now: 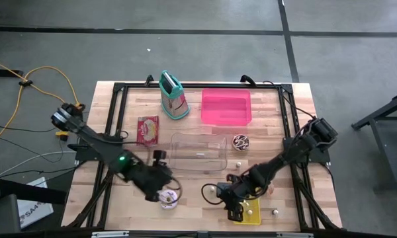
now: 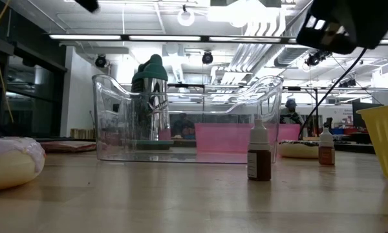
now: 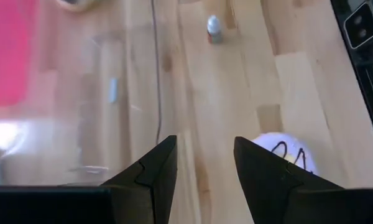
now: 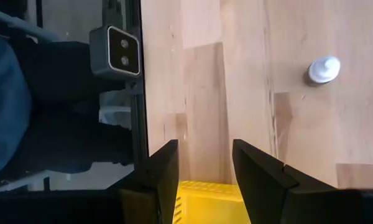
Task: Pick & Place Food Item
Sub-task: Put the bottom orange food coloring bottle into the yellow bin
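Approach is the step in hand: the left gripper, fingers parted and empty, hovers just beside the pink-frosted donut. The right gripper hangs open and empty over the yellow container. Next, the left one probably must descend around the donut and close.

The only print I can read is "SA4" on the white box on the floor at the lower left of the high view. The package on the counter stays illegible.
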You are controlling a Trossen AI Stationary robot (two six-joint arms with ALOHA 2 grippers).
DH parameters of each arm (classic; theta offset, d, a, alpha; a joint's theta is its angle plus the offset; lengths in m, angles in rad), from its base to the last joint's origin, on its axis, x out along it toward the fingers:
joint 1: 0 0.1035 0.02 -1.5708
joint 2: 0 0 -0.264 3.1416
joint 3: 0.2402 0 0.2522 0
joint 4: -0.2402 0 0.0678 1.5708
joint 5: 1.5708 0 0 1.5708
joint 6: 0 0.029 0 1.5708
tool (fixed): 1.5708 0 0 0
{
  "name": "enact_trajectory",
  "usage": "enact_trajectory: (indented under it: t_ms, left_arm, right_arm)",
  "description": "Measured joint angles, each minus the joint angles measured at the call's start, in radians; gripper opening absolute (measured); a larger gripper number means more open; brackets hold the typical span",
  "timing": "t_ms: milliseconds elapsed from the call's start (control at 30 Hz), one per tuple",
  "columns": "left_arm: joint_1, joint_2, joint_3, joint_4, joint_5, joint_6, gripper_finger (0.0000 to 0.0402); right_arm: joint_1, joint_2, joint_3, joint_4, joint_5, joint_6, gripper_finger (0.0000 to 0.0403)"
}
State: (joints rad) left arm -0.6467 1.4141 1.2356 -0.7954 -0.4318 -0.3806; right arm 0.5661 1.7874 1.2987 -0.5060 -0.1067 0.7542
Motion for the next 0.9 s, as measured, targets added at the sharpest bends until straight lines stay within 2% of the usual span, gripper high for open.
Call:
enact_trajectory:
  t_ms: [167,267,400,900]
  left_arm:
    - [-0.098,-0.130,-0.153,0.023,-0.184,-0.132,0.0152]
    - [-0.117,-0.193,-0.241,0.050,-0.241,-0.211,0.0152]
    - [-0.118,-0.229,-0.291,0.062,-0.253,-0.266,0.0152]
    - [-0.110,-0.223,-0.297,0.107,-0.233,-0.271,0.0152]
  right_arm:
    - [-0.029,0.000,0.000,0.018,0.003,-0.045,0.0139]
    - [-0.046,0.000,0.000,0.028,0.017,-0.068,0.0139]
    - [-0.065,0.000,0.000,0.026,0.046,-0.080,0.0139]
    - [-0.084,0.000,0.000,0.049,0.090,-0.184,0.0139]
